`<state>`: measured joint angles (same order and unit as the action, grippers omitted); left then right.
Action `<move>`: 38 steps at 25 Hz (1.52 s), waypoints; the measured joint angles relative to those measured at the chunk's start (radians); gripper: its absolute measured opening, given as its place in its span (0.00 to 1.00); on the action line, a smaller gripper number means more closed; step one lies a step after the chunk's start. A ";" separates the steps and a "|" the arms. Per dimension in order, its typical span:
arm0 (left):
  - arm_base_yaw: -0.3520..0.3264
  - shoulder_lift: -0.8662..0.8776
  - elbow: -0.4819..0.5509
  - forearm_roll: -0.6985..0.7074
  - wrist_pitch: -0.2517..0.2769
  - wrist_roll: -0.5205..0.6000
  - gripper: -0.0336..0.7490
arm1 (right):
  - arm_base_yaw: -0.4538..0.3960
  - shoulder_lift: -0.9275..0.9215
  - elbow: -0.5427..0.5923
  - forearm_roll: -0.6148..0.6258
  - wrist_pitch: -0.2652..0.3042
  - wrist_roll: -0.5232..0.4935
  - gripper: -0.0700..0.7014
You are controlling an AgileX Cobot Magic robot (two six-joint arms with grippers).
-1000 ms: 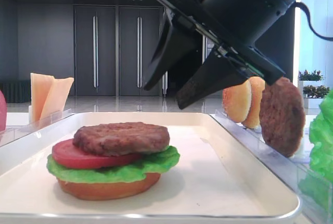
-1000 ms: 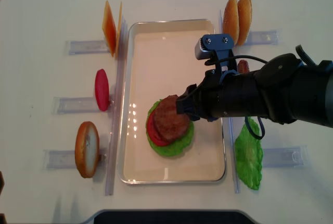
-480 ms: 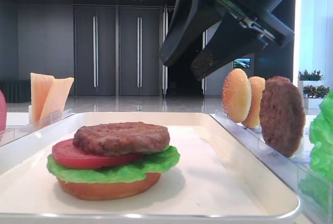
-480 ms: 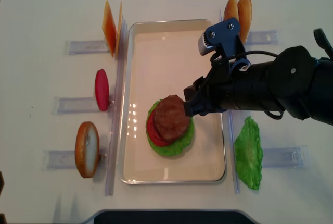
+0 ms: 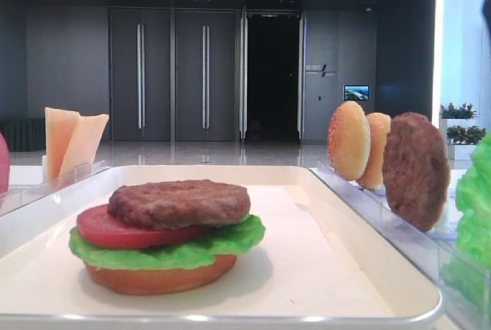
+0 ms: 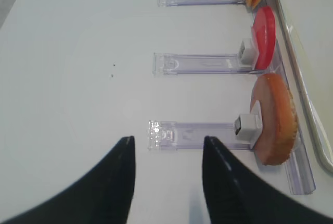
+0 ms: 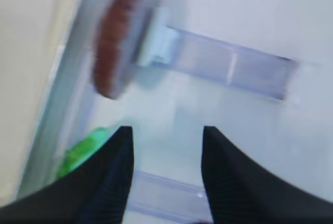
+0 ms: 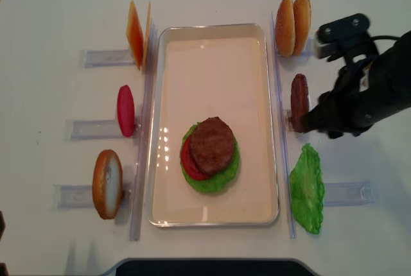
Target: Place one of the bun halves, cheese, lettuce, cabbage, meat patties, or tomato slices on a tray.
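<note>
The tray point(image 8: 215, 35) carries base bun, lettuce, tomato and a meat patty point(image 8: 211, 145) stacked; the right gripper point(image 7: 166, 174), jaws apart and empty, hangs beside the spare patty point(image 8: 299, 101); next likely cheese point(image 8: 135, 34) or a bun top.

We note a cream-white tray point(image 5: 360, 215) with a smooth, glossy finish; its raised rim reflects light. The meat patty point(image 5: 179, 202) on the stack shows a rough, grainy, matt brown surface, as does the upright patty point(image 5: 415, 169) at the right. The tomato slice point(image 5: 115, 230) is smooth with a slight sheen. The lettuce point(image 5: 222, 244) is ruffled and bright green, plastic in look. The bun halves point(image 5: 350, 140) have a finely speckled, matt surface. The cheese point(image 5: 70, 140) is flat and smooth. The holders point(image 6: 200, 63) are clear, glossy plastic. The tabletop point(image 6: 78, 78) is white, smooth and matt. The right gripper point(image 7: 166, 177) has black, finely ribbed fingers point(image 7: 112, 182).
</note>
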<state>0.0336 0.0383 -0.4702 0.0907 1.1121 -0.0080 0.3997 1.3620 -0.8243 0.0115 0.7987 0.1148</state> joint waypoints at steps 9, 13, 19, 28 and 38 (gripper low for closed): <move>0.000 0.000 0.000 0.000 0.000 0.000 0.46 | -0.412 -0.125 -0.014 -0.061 0.160 -0.008 0.47; 0.000 0.000 0.000 0.000 0.000 0.000 0.46 | -0.439 -0.138 -0.014 -0.037 0.165 -0.015 0.47; 0.000 0.000 0.000 0.000 0.000 0.000 0.46 | -0.439 -0.229 -0.014 -0.017 0.186 -0.019 0.46; 0.000 0.000 0.000 0.000 0.000 0.000 0.46 | -0.360 -0.551 0.090 -0.021 0.186 -0.032 0.46; 0.000 0.000 0.000 0.000 0.000 0.000 0.46 | -0.359 -0.971 0.290 -0.041 0.225 0.001 0.46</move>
<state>0.0336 0.0383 -0.4702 0.0907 1.1121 -0.0080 0.0405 0.3905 -0.5347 -0.0298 1.0233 0.1157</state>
